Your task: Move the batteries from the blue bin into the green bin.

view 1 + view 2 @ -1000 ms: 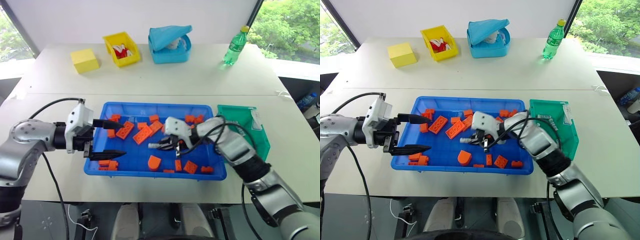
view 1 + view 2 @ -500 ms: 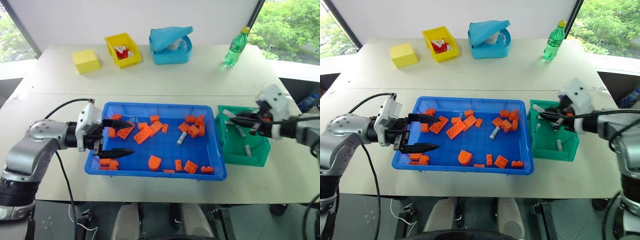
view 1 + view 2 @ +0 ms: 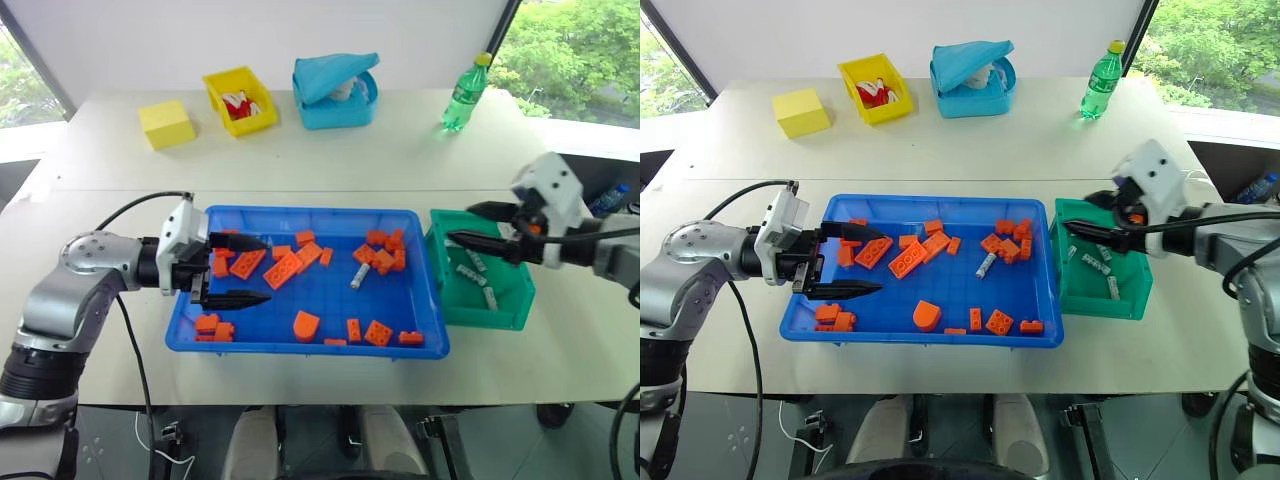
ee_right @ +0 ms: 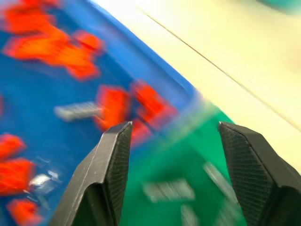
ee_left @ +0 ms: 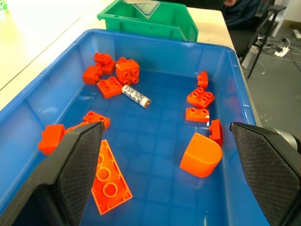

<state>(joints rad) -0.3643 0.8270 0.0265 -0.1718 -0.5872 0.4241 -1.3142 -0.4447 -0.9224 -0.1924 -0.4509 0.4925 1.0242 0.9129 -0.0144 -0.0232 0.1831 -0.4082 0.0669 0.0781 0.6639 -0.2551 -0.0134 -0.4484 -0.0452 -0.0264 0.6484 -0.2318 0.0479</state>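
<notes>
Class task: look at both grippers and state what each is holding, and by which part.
Nothing is held. The left gripper is open over the large blue plastic bin; the right gripper is open above the small teal-green bin.

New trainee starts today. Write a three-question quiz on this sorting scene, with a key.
1. True or false: the right gripper holds a battery.
2. How many batteries still lie in the blue bin?
3. Which container stands nearest the green bottle: A, yellow bin; B, light-blue box; C, green bin?

Key
1. False: it hangs open and empty over the green bin, where batteries lie.
2. One battery, beside orange bricks, far from the open left gripper.
3. B.
</notes>
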